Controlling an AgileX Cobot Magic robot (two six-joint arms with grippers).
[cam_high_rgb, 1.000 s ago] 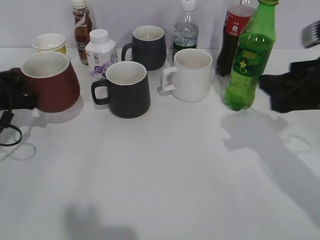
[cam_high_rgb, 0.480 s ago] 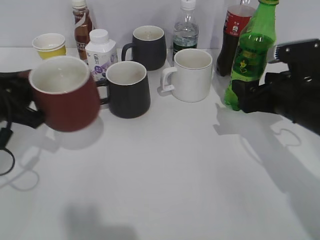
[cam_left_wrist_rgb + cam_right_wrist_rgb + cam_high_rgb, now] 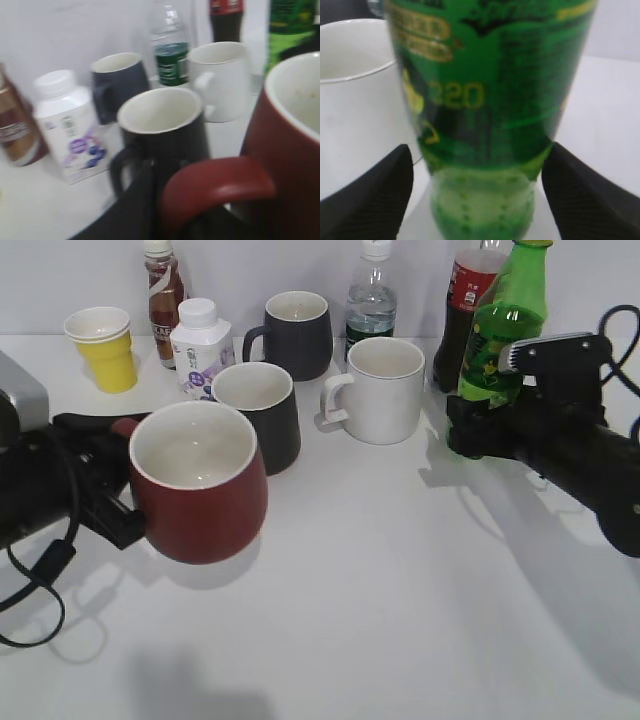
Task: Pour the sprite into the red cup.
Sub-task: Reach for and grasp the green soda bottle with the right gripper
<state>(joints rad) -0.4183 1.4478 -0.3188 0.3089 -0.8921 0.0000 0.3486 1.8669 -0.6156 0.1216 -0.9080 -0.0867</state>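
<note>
Table (image 3: 350, 580): white surface carrying everything but the red cup; its near half holds only shadows.
Right arm (image 3: 590, 465): black, reaching in from the right edge toward the back row.
Left arm (image 3: 40, 475): black, coming in from the left edge with a looped cable below it.
Sprite (image 3: 503, 325): tall green bottle at back right, leaning slightly, its base hidden behind the right gripper in the exterior view; the dark cola bottle (image 3: 468, 300) stands just behind it, touching or nearly so.
Right gripper (image 3: 470, 430): the wrist view shows a black finger (image 3: 370, 200) on each side of the bottle's (image 3: 485, 100) lower body; whether the pads press on it I cannot tell.
Red cup (image 3: 198, 483): front left, the nearest cup to the camera, mouth up and cream inside, tilted a little; it is off the table.
Left gripper (image 3: 118, 508): clamped on the red cup's handle (image 3: 215, 187) side.
Black mug (image 3: 262, 412): just behind the red cup, partly hidden by it.
White mug (image 3: 378, 388): between the black mug and the sprite, handle to the left.
Second black mug (image 3: 295, 333): back row, centre.
Water bottle (image 3: 371, 295): behind the white mug.
White milk bottle (image 3: 199, 348): beside the black mug.
Brown drink bottle (image 3: 163, 295): back left.
Yellow paper cup (image 3: 102, 346): far back left, well apart from the red cup.
</note>
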